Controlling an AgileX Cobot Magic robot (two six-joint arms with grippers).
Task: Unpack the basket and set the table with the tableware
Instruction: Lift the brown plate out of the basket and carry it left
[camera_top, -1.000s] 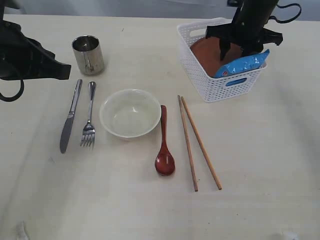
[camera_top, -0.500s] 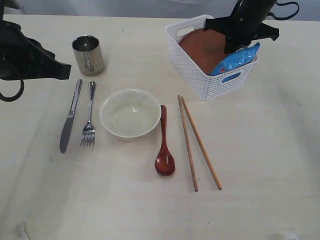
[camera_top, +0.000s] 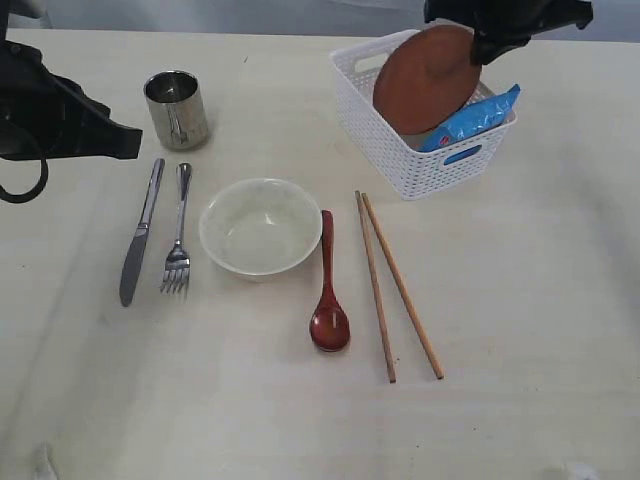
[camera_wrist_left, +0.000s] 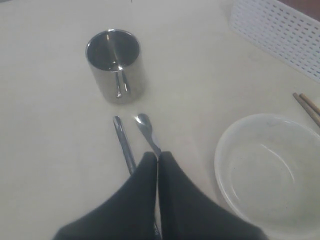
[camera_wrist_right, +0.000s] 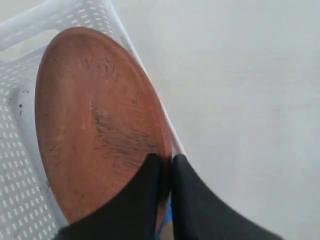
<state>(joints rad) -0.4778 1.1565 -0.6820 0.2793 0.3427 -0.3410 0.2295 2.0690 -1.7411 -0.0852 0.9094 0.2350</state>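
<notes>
- On the table, toward the upper right of the exterior view, a white basket stands with a brown round plate tilted steeply up out of it. The plate's lower edge is inside the basket and its upper part is above the rim.
- The right fingers are clenched on the plate's rim, one on each face. In the exterior view they grip its upper right edge.
- A blue packet lies in the basket beside the plate, leaning on the right wall with one end over the rim.
- The left fingers are pressed together with nothing between them, high above the table.
- A steel cup stands upright on the table just beyond the handles of the knife and the fork.
- Knife and fork lie side by side, knife outermost, to the left of the white bowl, which sits upright.
- A reddish wooden spoon lies just right of the bowl, its scoop toward the bottom of the view.
- Two chopsticks lie right of the spoon, close together at the top and spreading slightly lower down. Their upper ends are near the basket's front wall but apart from it.
</notes>
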